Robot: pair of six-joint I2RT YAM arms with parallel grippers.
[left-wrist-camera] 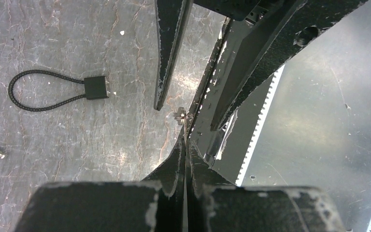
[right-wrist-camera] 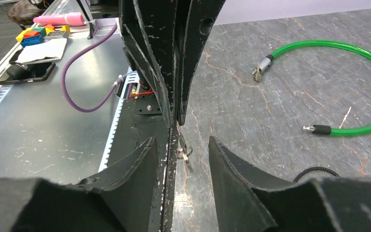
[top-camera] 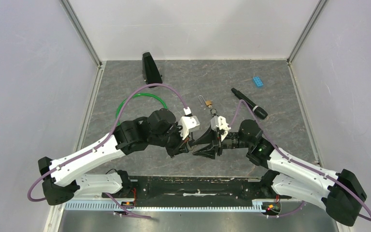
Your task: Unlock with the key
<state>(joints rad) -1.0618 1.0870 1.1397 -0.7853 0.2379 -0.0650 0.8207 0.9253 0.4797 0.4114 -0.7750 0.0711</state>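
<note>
Grey marbled tabletop (top-camera: 280, 125) lies under both arms. Above it, the left gripper (left-wrist-camera: 184, 145) has its fingers pressed together on a small key (left-wrist-camera: 179, 116), which sits between the spread fingers of the right gripper (right-wrist-camera: 181, 145). A brass padlock (top-camera: 207, 103) lies just beyond, with a green cable loop (top-camera: 142, 96) further left.

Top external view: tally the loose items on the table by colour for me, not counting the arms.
Black: 2 (wedge-shaped block, marker)
Green: 1 (cable loop)
Blue: 1 (brick)
Brass: 1 (padlock)
Dark metal: 1 (ring)
Total: at least 6
</note>
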